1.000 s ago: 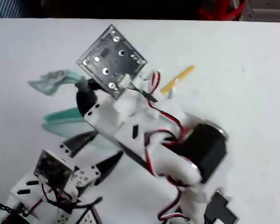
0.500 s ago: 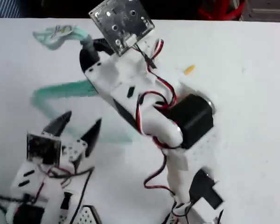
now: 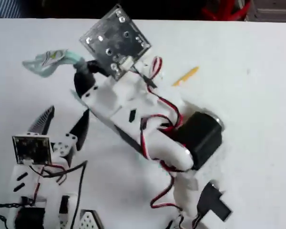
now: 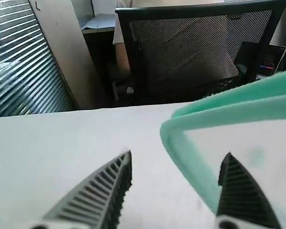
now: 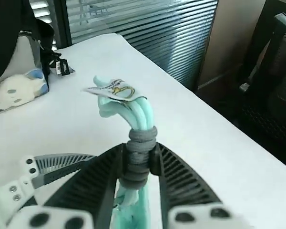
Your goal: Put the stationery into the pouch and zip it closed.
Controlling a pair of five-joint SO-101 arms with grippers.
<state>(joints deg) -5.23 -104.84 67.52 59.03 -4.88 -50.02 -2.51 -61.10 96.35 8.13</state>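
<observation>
The mint-green pouch (image 3: 50,62) hangs bunched and lifted at the far left of the table. My right gripper (image 3: 82,78) is shut on it. In the right wrist view the jaws of the right gripper (image 5: 141,150) pinch a grey band around the gathered pouch (image 5: 133,112), whose printed tag end sticks up above them. My left gripper (image 3: 67,112) stands open at the near left, apart from the pouch. Between the fingers of the left gripper (image 4: 177,156) the left wrist view shows the pouch's green edge (image 4: 238,102) just beyond. A yellow pen (image 3: 186,76) lies at the far middle, half hidden by the right arm.
The right arm's body and cables (image 3: 162,129) cross the table's middle. A dark bag with a plush toy (image 5: 14,76) sits on the table far off in the right wrist view. A mesh chair (image 4: 200,52) stands past the table's far edge.
The right gripper has carried the pouch's end up and toward the far left. The pouch's flat green body has left the near-left table. The left gripper has swung left and stayed open.
</observation>
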